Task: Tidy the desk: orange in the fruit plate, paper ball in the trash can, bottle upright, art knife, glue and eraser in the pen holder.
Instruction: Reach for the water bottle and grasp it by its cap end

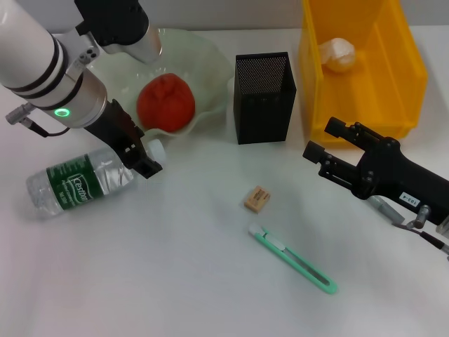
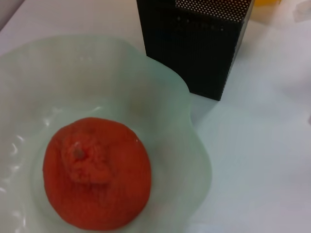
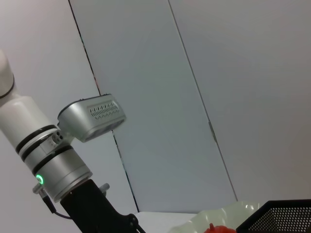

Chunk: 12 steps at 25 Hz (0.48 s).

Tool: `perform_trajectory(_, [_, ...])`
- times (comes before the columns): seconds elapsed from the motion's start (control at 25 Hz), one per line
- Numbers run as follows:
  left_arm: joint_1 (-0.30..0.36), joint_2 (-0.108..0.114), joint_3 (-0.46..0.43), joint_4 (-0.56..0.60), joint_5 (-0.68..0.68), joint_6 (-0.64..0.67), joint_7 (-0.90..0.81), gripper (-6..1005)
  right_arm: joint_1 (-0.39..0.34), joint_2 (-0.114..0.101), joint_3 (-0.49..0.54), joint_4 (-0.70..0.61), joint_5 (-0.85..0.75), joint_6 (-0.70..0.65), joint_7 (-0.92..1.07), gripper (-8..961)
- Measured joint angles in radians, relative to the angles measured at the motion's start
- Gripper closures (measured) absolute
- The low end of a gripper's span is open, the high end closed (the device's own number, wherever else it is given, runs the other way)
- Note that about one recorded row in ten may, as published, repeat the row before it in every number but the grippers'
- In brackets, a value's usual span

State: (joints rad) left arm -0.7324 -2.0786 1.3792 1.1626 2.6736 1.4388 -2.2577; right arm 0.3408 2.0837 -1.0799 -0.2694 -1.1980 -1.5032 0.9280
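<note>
One object in reach, the bottle [image 1: 81, 184], lies on its side just beside the fruit plate [image 1: 210, 63], with the left gripper [image 1: 144, 163] down at its capped neck, grip unclear; it seems light, smooth and roll-prone, best grasped near the neck, while the right gripper [image 1: 324, 142] waits parted.

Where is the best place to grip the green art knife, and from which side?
Grip the art knife at mid-body from above, jaws closing across its narrow width. It lies flat and diagonal on the table, the eraser close to its far end; the right gripper looks nearer.
</note>
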Motion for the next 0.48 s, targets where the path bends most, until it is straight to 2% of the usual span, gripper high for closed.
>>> perform_trajectory(0.48, [0.000, 0.000, 0.029, -0.046, 0.002, -0.043, 0.000, 271, 0.000, 0.000, -0.001, 0.000, 0.000, 0.000, 0.000, 216])
